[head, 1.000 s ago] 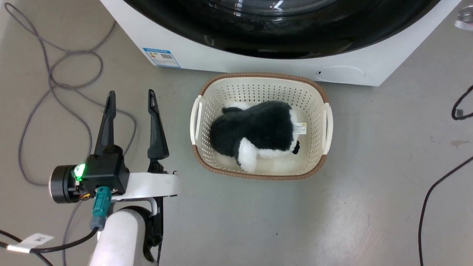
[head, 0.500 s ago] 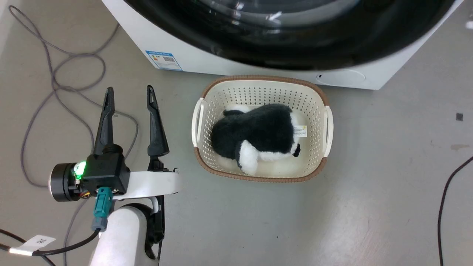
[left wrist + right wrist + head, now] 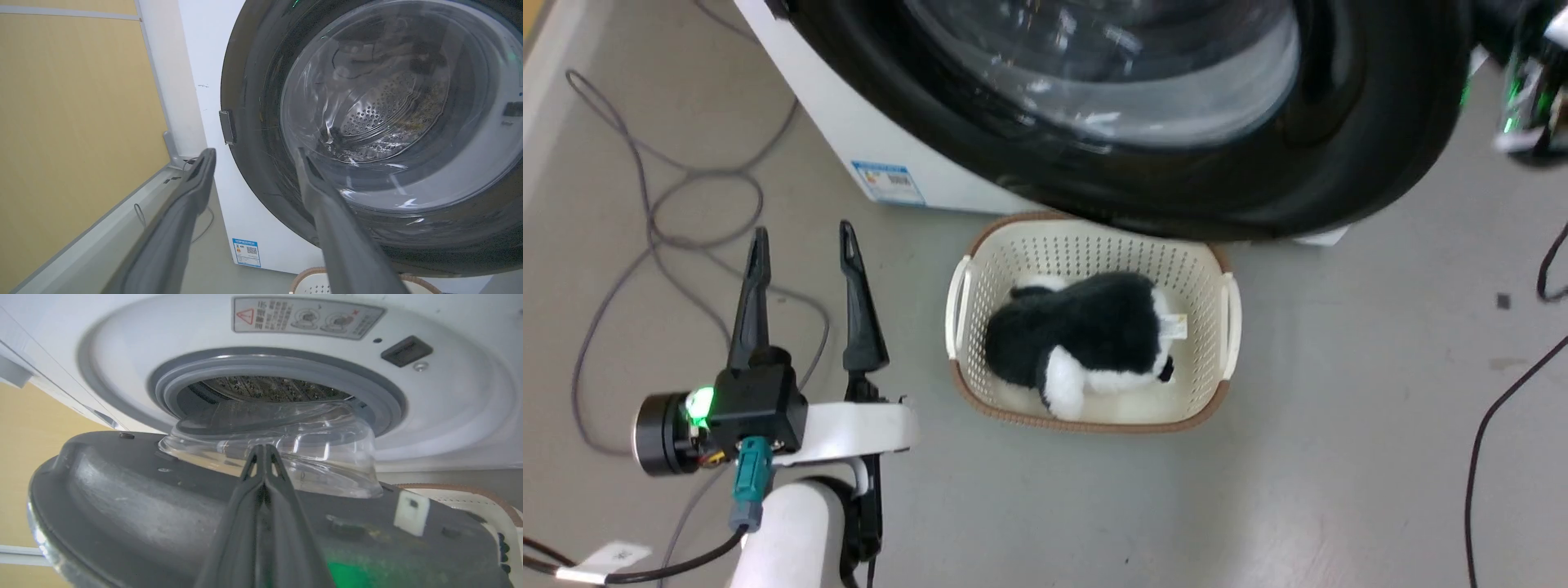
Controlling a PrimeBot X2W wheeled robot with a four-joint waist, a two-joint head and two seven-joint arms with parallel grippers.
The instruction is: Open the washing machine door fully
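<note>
Right hand [image 3: 264,451]: fingers pressed together, nothing seen between them. In the right wrist view they lie over the inner face of the washing machine door [image 3: 122,490], tips pointing at its clear glass bowl [image 3: 286,453]. Contact with the door: cannot tell.
Left hand [image 3: 803,230]: fingers apart and empty, held over the floor [image 3: 1339,425], well clear of the door and beside the laundry basket [image 3: 960,286].
Door position: unlatched and swung partway out from the washing machine [image 3: 841,122]. The white latch tab [image 3: 410,506] is off its socket [image 3: 406,350]. The bowl sits just in front of the grey rubber ring [image 3: 380,400], with the steel drum [image 3: 265,386] visible behind it.
Hinge: the metal piece [image 3: 226,126] at the door's left edge looks like it, so the free edge is on the right-hand side.
Below: the door's lower rim overhangs the back of the basket, which holds a black-and-white plush toy [image 3: 1086,327].
Done: latch released, first part of the swing.
Left: most of the swing, by my reading. The door stands at a modest angle to the front, far from fully open.
Watch: loose cables [image 3: 645,204] on the floor to the left.
</note>
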